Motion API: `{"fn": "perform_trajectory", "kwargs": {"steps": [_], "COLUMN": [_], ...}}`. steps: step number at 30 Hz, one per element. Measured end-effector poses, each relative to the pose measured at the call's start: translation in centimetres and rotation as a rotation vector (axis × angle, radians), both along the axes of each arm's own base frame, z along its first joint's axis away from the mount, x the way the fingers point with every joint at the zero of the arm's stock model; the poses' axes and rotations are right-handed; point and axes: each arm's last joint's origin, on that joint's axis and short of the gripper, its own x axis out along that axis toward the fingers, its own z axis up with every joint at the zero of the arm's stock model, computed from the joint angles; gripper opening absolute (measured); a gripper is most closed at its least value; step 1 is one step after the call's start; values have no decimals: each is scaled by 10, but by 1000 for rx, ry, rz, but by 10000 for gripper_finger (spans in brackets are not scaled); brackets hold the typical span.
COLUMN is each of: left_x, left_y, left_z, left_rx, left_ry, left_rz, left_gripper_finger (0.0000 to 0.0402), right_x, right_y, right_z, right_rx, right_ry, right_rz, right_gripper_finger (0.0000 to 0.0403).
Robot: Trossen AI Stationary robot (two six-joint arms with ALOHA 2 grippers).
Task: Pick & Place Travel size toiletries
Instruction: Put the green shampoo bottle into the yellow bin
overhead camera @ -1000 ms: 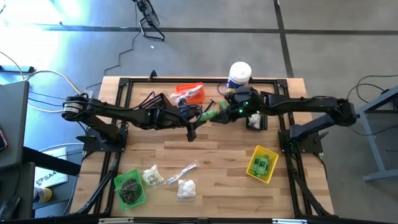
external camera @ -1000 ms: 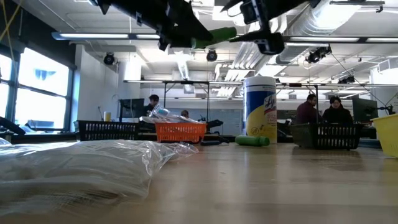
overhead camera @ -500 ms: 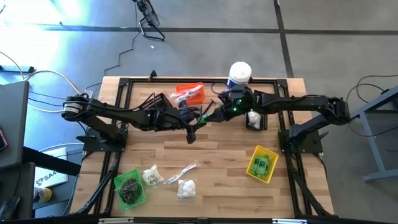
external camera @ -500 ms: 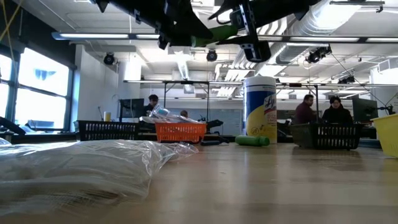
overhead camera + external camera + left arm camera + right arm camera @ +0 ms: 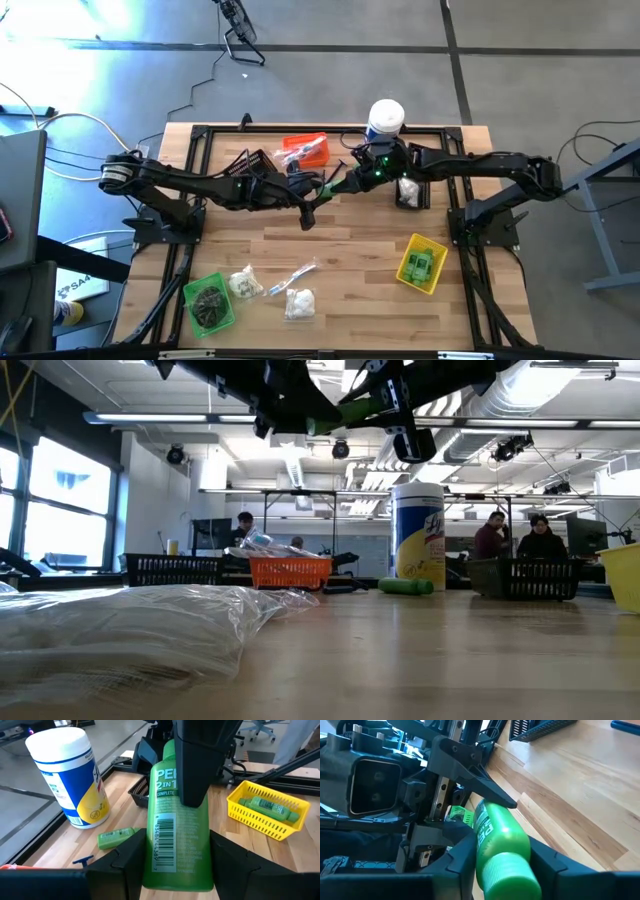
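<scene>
Since a second ago the right arm has slid in toward the middle of the worktop (image 5: pixel 340 250), and its right gripper (image 5: pixel 352 181) now has its fingers either side of the cap end of the green bottle (image 5: pixel 338 186) that the left gripper (image 5: pixel 322 189) is holding up in the air. From the left wrist view the left gripper is clamped on the bottle's flat base end, with the right gripper's dark finger (image 5: pixel 197 765) lying over the upper half of the label. From the right wrist view its fingers are right up against the bottle, though I can't tell if they're actually gripping it. So the bottle hangs between the two grippers, above the back half of the worktop, just in front of the tall white canister (image 5: pixel 385 119). The surface is pale wood planks in a black frame. At the back sits an orange bin (image 5: pixel 305 150) with a black bin (image 5: pixel 247 163) beside it, and a second small green bottle (image 5: pixel 117 838) lies near the canister. On the right is a yellow bin (image 5: pixel 421 263) with green bottles in it. At the front there's a green bin (image 5: pixel 210 302), two small bags of white puffs (image 5: pixel 245 284) and a clear slim packet (image 5: pixel 297 274). Behind the table is an open workshop room with ceiling ducts, windows on one side and a few people (image 5: pixel 497 538) seated far back.
</scene>
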Motion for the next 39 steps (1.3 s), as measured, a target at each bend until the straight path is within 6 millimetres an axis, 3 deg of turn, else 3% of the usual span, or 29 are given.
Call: {"fn": "perform_trajectory", "kwargs": {"steps": [22, 33, 39], "left_x": [0, 0, -10], "left_y": [0, 0, 0], "left_z": [0, -1, 10], "left_rx": [-14, -36, -37], "left_ry": [-2, 1, -7], "left_rz": [0, -18, -20], "left_gripper_finger": [177, 274, 273], "right_x": [0, -1, -14], "right_y": [0, -2, -13], "right_z": [0, 1, 9], "right_rx": [2, 4, -5], "right_ry": [4, 2, -4], "right_rz": [3, 5, 5], "right_gripper_finger": [118, 114, 109]}}
